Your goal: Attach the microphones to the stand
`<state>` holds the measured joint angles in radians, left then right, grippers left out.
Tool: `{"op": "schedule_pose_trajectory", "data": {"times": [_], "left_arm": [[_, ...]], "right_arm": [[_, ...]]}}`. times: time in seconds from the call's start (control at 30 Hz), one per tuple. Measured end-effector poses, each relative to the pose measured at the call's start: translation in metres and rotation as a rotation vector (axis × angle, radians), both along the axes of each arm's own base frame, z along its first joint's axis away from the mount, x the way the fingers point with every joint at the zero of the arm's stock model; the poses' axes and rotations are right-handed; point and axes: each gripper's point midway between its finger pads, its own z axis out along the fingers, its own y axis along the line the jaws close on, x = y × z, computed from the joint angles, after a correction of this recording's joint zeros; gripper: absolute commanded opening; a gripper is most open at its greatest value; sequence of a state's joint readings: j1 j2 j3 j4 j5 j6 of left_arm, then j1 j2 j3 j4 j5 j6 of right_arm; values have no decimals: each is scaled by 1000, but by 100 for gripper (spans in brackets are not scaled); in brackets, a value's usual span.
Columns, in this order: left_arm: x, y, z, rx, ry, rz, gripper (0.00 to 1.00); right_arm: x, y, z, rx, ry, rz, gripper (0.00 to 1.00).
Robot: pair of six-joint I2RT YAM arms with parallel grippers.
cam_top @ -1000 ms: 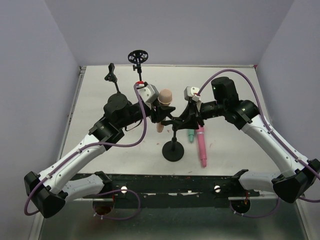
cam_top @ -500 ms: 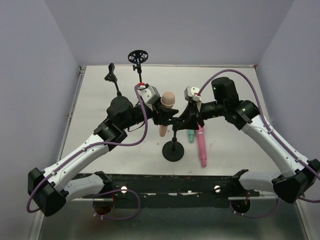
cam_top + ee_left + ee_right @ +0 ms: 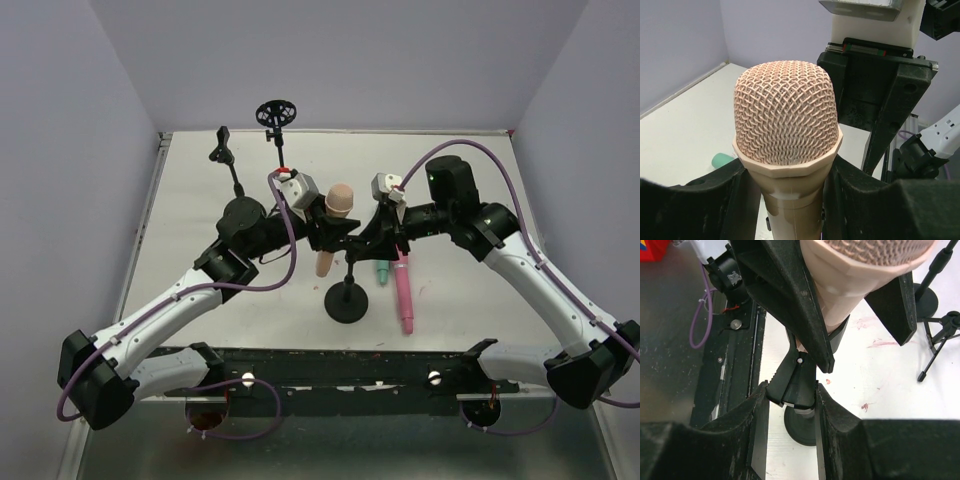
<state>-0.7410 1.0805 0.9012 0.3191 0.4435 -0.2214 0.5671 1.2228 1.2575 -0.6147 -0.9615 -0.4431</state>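
As far as can be judged, step in hand: the first mic of three is being lined up with the holder, so it's early days; nothing looks seated yet.
Peach microphone (image 3: 785,120): held up off the table (image 3: 200,200), mesh head up, body slightly tilted, between the jaws of the clip (image 3: 796,382) at the top of the stand (image 3: 347,301). Whether it's actually touching the clip can't be told.
Left gripper (image 3: 327,228): jaws are closed in snug on the peach mic's body right under the head, one finger on each side.
Right gripper (image 3: 790,435): jaws are narrowed down to a small gap, and the clip is pinched between them, presumably to steady it or squeeze it open.
Pink microphone (image 3: 404,292): lying flat on the table to the right of the stand's base, not touched.
Teal microphone (image 3: 382,271): lying right next to the pink one, mostly hidden under the right arm.
Next move: the right gripper needs to let the clip close on the peach body before the left one lets go; the angle has to be matched or it'll likely just slide off.
Left to do: pink and teal, not yet picked up.
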Motion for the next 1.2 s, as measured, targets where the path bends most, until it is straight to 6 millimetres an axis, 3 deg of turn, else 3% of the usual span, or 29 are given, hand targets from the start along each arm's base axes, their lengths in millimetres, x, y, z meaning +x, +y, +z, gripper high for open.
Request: {"op": "schedule_pose_trajectory", "data": {"times": [0.33, 1.2], "left_arm": [[-8, 7, -9, -58, 9, 6, 0], [-6, -2, 1, -130, -2, 13, 0]], "right_arm": [[-4, -2, 0, 20, 7, 17, 13], [-3, -2, 0, 36, 26, 20, 17]]}}
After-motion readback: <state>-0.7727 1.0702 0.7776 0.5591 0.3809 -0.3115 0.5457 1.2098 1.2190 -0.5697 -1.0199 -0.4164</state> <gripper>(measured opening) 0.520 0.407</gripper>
